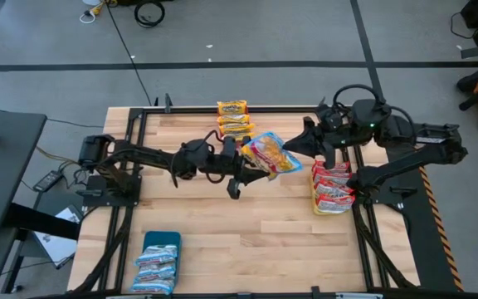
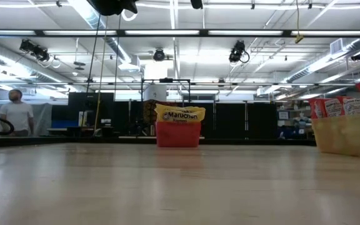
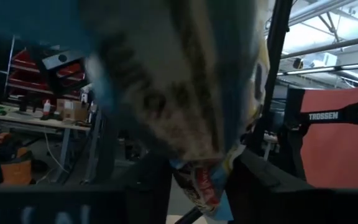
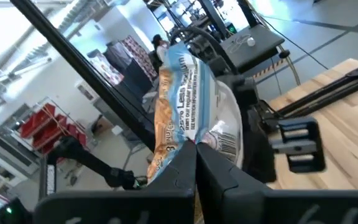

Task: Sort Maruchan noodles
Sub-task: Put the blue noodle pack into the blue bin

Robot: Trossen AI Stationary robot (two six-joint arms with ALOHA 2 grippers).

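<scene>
Right now the wooden table [image 1: 247, 232] is carrying three sorted stacks: yellow pkts in the red tray [image 1: 233, 119] at the far edge, red pkts in the yellow tray [image 1: 332, 189] on the right side, blue pkts in the blue tray [image 1: 158, 262] at the near left. Both arms are meeting over the middle w/ one blue-edged noodle packet [image 1: 270, 154] hanging in the air between them, well clear of the tabletop. Right gripper [image 4: 196, 163] is pinching it, fingers pressed together on the pkt's lower edge in the right wrist view. Left gripper [image 1: 241, 159] is sitting right at the pkt's other side; the left wrist view is filling up w/ the pkt, which is dipping between its fingers [image 3: 257, 186], but can't tell if they're clamping yet. Looks like a handover is going on, right arm passing to left, since the blue tray is lying on the left arm's side. Next move prob needs the left to be gripping firmly before the right is letting go, then carrying the pkt to the blue stack w/o dropping it.
</scene>
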